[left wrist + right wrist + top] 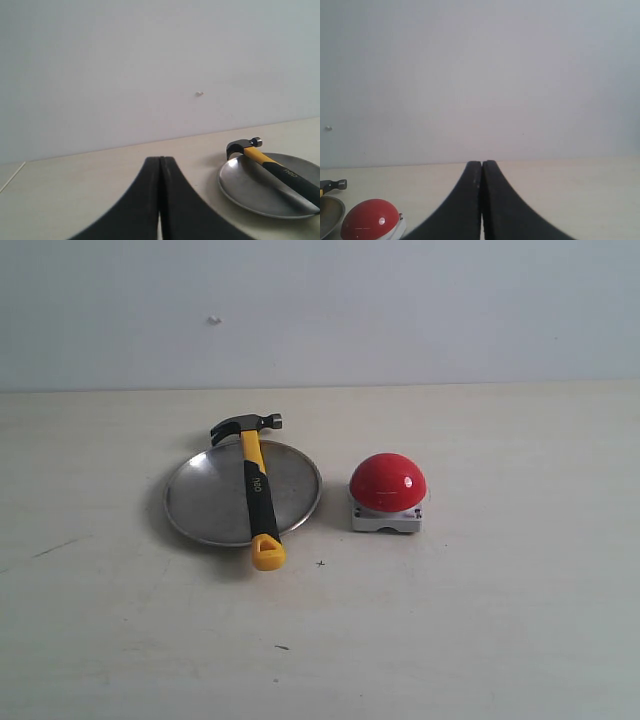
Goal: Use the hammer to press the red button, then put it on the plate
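Note:
The hammer (pixel 256 487) lies across the round silver plate (pixel 200 500), its dark head past the far rim and its yellow looped end over the near rim. Right of the plate sits the red button (pixel 387 483) on its grey base. Neither gripper shows in the exterior view. In the left wrist view my left gripper (pixel 160 161) is shut with nothing in it, back from the plate (pixel 250 190) and hammer (pixel 272 167). My right gripper (pixel 481 164) is shut and empty too, with the red button (pixel 369 220) off to one side of it.
A pale wooden tabletop (pixel 480 620) runs back to a plain grey wall (pixel 400 310). A small white speck (pixel 213 320) marks the wall. A few dark specks dot the table in front of the plate.

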You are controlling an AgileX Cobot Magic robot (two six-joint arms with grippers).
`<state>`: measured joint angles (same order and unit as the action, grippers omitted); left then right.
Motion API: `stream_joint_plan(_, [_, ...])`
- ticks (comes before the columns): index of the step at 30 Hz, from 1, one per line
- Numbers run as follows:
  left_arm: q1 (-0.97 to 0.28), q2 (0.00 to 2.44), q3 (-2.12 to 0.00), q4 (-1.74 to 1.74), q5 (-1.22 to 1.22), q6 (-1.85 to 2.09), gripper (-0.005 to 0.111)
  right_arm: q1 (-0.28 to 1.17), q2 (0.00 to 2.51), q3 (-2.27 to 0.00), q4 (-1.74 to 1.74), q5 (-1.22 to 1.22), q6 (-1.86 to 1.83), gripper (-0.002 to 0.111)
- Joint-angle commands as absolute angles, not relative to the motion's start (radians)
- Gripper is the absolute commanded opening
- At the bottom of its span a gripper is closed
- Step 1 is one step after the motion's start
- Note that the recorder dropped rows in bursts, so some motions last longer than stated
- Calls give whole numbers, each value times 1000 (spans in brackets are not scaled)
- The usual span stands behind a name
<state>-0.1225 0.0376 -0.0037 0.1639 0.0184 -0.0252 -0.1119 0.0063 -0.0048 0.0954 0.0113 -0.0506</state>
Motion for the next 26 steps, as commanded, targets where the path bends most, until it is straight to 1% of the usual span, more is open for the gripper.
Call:
stream_joint_plan(1, [-121, 35, 0, 168, 9, -32, 0, -116, 0, 0, 94, 0, -48, 0])
stream_joint_plan(26, [-121, 35, 0, 168, 9, -32, 0, -116, 0, 0, 96, 11, -48, 0])
